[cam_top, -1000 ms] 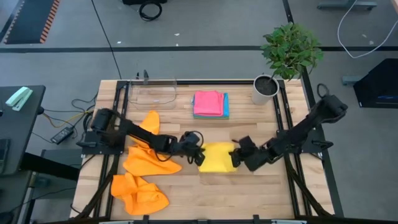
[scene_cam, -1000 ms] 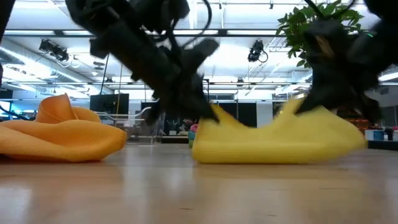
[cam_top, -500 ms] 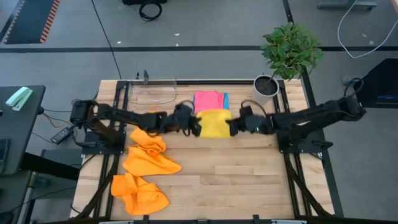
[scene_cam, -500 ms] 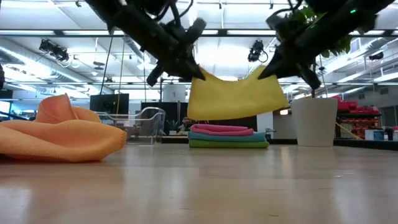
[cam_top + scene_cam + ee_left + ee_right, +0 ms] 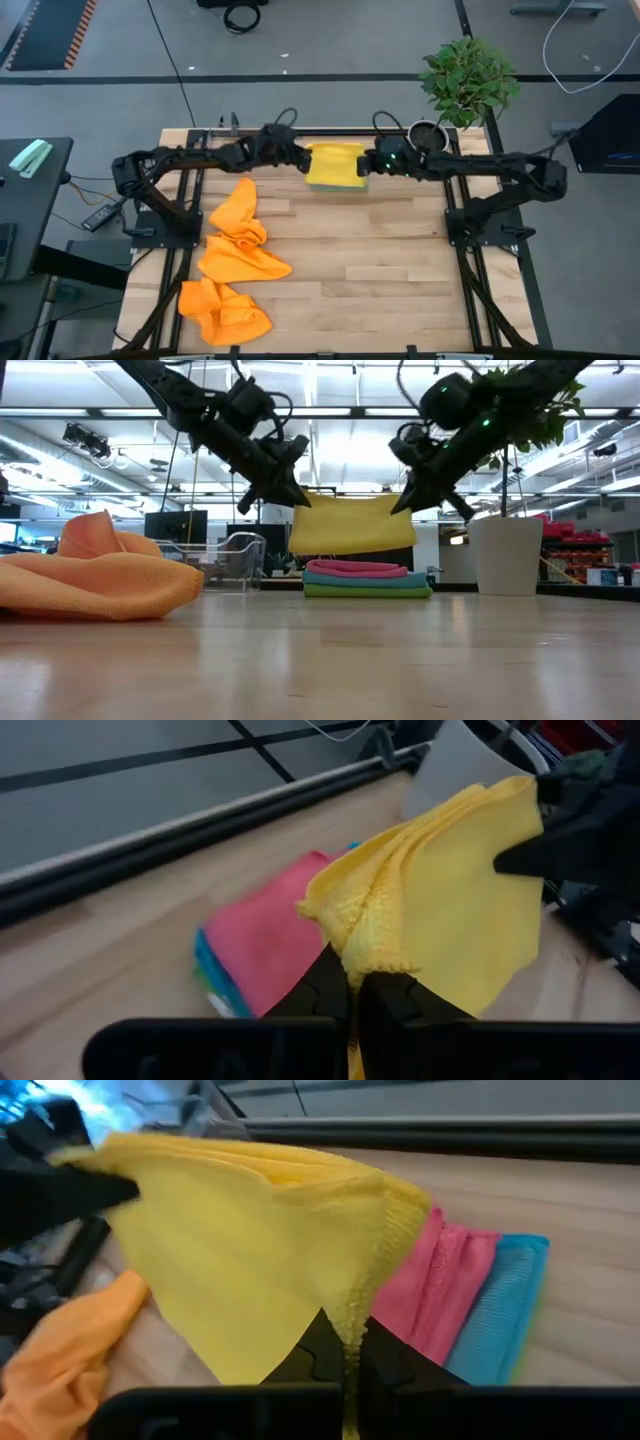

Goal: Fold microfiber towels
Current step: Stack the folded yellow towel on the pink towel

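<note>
Both my arms stretched out toward worktop's far edge, wrists turned in, facing each other. Left gripper [image 5: 297,160] pinched tight on one top corner of folded yellow towel [image 5: 335,165], right gripper [image 5: 366,166] clamped on other corner. Towel hangs flat betw. my fingers, long axis running left-right, lower edge just above pink/blue/green folded stack [image 5: 367,578]. Crumpled orange towels [image 5: 235,258] lie near left side, close together.

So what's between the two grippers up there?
The folded yellow microfiber towel hangs between the left gripper and right gripper, seen in the low view.
</note>
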Controlling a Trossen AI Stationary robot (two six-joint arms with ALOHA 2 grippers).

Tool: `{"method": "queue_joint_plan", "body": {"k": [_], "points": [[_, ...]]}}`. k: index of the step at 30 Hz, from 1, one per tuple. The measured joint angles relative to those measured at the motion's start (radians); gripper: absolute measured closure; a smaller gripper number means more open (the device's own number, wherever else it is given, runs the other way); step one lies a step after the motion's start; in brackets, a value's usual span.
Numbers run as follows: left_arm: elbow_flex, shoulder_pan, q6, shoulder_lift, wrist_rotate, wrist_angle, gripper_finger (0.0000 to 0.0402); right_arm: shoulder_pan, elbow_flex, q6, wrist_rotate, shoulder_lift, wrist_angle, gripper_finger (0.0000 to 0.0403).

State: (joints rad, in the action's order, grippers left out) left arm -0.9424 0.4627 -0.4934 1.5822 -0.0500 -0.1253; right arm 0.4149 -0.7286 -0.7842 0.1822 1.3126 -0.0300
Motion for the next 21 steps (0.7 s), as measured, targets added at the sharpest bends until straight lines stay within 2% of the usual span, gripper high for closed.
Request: {"method": "queue_joint_plan", "body": {"k": [4, 10, 14, 21], "points": [[-0.001, 0.047, 0.016, 0.025, 0.053, -0.008, 0.0392, 0.023, -0.057, 0.017, -0.02, 0.099, -0.015, 0.0398], [0.0, 0.043, 0.034, 0.081, 0.073, -0.01, 0.0391, 0.024, -0.136, 0.044, -0.008, 0.195, -0.128, 0.0398], [-0.002, 0.04, 0.034, 0.089, 0.073, -0.04, 0.0392, 0.024, -0.142, 0.057, 0.014, 0.204, -0.148, 0.0398], [-0.073, 0.038, 0.068, 0.113, 0.08, -0.02, 0.0385, 0.052, -0.141, 0.078, 0.041, 0.196, -0.182, 0.0398]]}}
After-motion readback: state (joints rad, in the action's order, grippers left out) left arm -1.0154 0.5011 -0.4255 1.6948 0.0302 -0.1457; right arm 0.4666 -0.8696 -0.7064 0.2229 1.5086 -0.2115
